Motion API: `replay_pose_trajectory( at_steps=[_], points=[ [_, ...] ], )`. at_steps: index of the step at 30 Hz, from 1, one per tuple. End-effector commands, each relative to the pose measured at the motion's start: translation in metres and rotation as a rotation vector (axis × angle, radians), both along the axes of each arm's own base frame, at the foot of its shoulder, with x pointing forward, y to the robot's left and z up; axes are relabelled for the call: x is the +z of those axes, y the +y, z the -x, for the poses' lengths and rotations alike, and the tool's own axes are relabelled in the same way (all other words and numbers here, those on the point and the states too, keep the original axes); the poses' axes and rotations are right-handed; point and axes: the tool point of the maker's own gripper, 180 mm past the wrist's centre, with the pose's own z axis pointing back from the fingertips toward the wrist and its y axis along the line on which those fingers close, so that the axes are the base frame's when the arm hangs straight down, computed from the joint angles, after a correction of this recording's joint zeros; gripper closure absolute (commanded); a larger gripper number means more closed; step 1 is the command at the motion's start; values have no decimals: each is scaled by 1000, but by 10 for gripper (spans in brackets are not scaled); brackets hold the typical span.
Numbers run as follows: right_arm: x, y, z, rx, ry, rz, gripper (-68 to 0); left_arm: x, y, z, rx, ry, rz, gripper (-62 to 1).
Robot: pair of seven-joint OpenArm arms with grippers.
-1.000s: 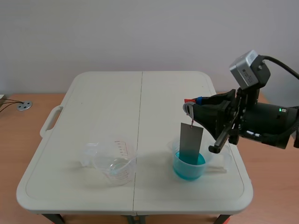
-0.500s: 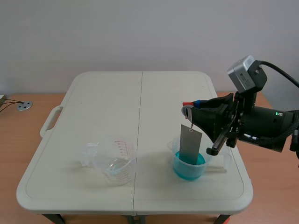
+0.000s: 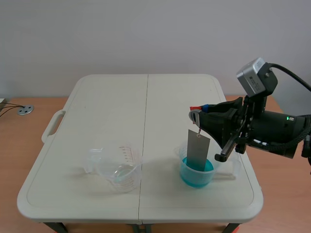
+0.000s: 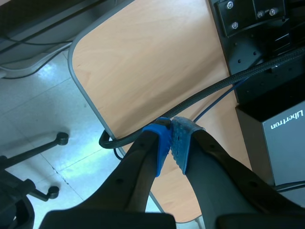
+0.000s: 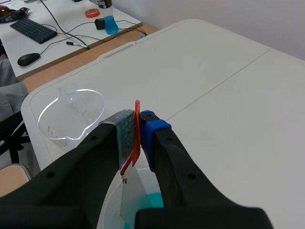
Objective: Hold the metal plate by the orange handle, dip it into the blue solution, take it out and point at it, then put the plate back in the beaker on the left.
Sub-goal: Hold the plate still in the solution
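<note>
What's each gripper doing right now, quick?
Left gripper: shut, holding nothing.
Right gripper: shut on the orange handle, metal plate hanging below.

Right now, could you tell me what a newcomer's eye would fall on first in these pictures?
The grey metal plate hangs upright from the right gripper, which is shut on its orange handle, with its lower end in the blue solution near the front right of the white table. Further left on the table stands a clear measuring beaker.
</note>
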Motion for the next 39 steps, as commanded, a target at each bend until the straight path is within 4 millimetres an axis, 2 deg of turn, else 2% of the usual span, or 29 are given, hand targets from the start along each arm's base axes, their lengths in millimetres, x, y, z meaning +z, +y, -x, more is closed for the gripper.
replay_pose_trajectory(
  at_steps=[1,29,39],
  points=[
    [3,1,-2,15,-15,9,-11,2,-4,-5,-3,-17,13,-17],
    [4,1,-2,17,-21,13,-11,2,-5,-6,-1,-18,15,-17],
    [11,1,-5,17,-44,2,-11,2,-5,-6,-1,-18,15,-17]
  ],
)
